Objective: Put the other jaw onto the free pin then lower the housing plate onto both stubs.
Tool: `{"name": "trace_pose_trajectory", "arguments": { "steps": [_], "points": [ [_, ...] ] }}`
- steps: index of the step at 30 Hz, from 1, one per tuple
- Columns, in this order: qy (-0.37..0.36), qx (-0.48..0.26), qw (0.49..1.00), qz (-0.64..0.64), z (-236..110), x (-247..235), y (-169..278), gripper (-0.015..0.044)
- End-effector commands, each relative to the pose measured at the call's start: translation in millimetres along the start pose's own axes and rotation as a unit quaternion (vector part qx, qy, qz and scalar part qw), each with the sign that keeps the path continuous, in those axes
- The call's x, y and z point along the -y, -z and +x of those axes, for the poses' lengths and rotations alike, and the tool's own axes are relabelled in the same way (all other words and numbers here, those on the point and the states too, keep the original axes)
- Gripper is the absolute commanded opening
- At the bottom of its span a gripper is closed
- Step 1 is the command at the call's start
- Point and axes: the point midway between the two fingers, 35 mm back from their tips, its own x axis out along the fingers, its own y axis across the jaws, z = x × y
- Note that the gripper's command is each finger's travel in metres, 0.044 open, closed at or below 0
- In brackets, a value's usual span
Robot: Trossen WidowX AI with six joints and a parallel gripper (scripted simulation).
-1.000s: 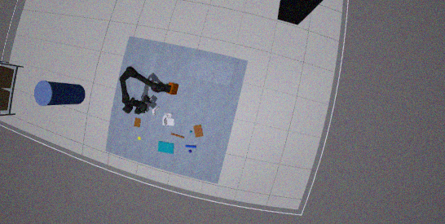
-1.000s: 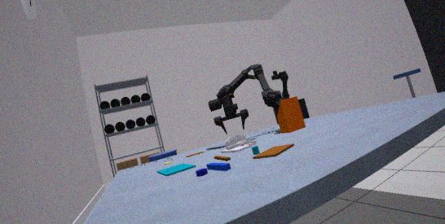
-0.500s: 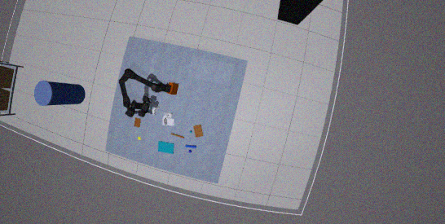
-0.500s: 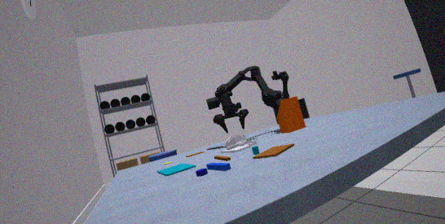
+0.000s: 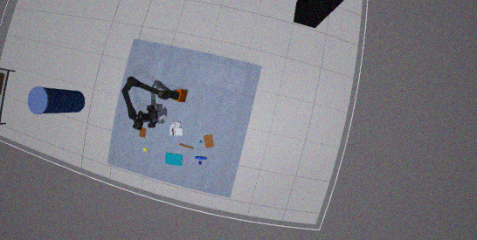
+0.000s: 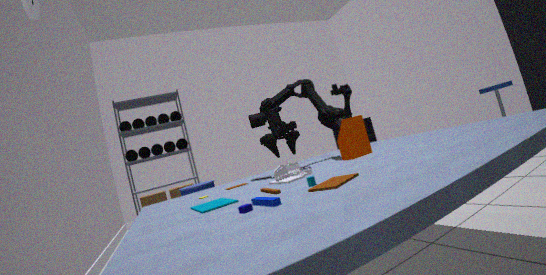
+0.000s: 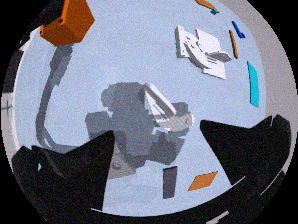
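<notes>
My gripper [image 6: 286, 155] [image 7: 158, 129] is open and empty, above the mat. The white base [image 5: 178, 132] [image 6: 287, 181] [image 7: 207, 38] lies beyond the fingers, at the upper right of the wrist view, with one white curved jaw [image 7: 193, 54] on it. The free white jaw [image 7: 172, 121] lies off the base, between and below my fingertips in the wrist view, its toothed part toward the right finger. The ribbed, greyish housing plate [image 7: 121, 166] lies in shadow, partly hidden by the left finger. The pins cannot be made out.
An orange box [image 5: 181, 95] [image 6: 355, 138] [image 7: 72, 25] stands near the arm. A dark grey bar [image 7: 170, 182] and an orange block [image 5: 142, 133] [image 7: 203, 181] lie nearby. A teal plate [image 5: 174, 159] [image 6: 215, 205] [image 7: 253, 84], brown pieces and blue pieces lie beyond the base.
</notes>
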Motion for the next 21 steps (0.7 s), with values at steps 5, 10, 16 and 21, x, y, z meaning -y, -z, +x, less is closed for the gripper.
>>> {"name": "trace_pose_trajectory", "arguments": {
  "steps": [5, 10, 16, 21],
  "points": [
    [-0.02, -0.023, 0.994, -0.105, -3, 7, -7, 0.044],
    [-0.031, -0.036, 0.984, -0.169, -6, 11, -11, 0.044],
    [-0.046, -0.054, 0.967, -0.245, -9, 16, -16, 0.044],
    [-0.059, -0.069, 0.947, -0.307, -13, 20, -20, 0.044]
  ]
}}
